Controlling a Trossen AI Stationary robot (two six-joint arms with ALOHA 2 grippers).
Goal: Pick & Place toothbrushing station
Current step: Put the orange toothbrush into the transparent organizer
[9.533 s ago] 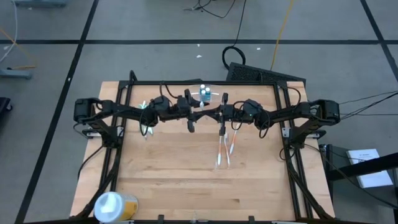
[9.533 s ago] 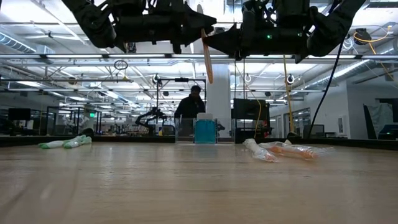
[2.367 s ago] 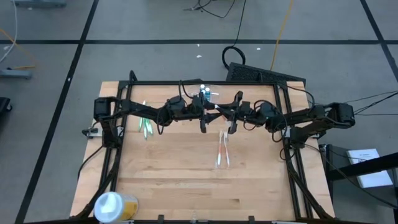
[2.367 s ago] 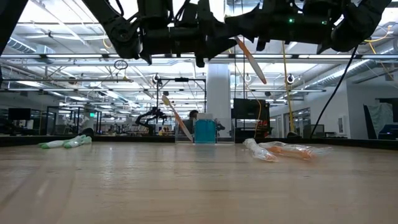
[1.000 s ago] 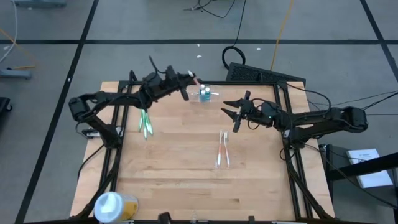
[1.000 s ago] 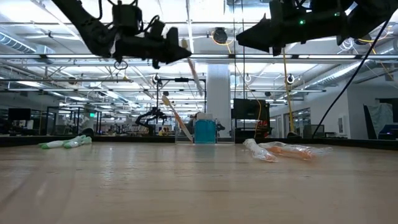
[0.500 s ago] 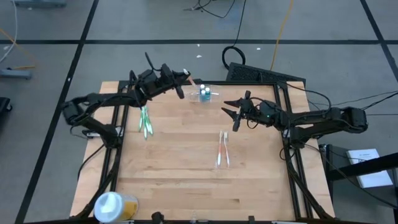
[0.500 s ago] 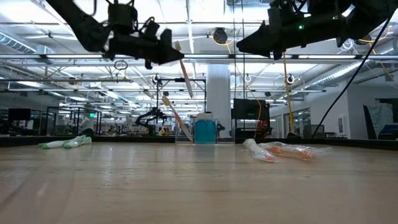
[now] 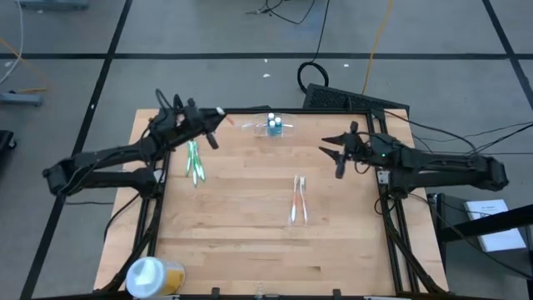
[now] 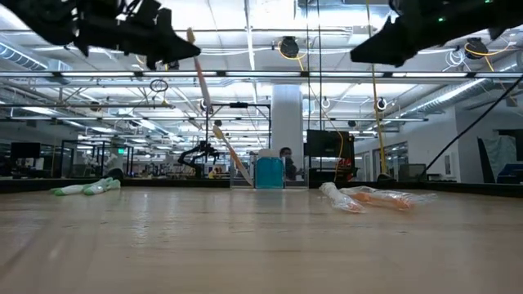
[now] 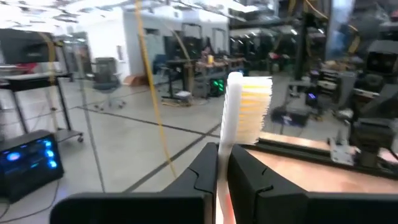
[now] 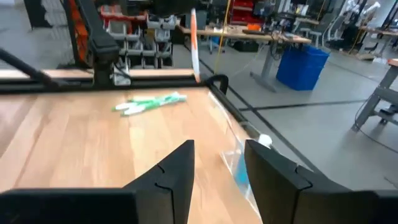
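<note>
While one toothbrush (image 9: 218, 112) is held, several packets (image 9: 298, 200) lie.

Small clear toothbrushing station (image 9: 271, 126) with blue insert, upright at the table's far edge, centre.

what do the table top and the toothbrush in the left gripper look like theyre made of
Table top: looks like pale wood, butcher-block style, with visible plank seams and grain, matte finish. Toothbrush, clamped in the left gripper: seemingly smooth white plastic handle, with pale yellowish bristles, probably nylon, though that is hard to confirm.
</note>
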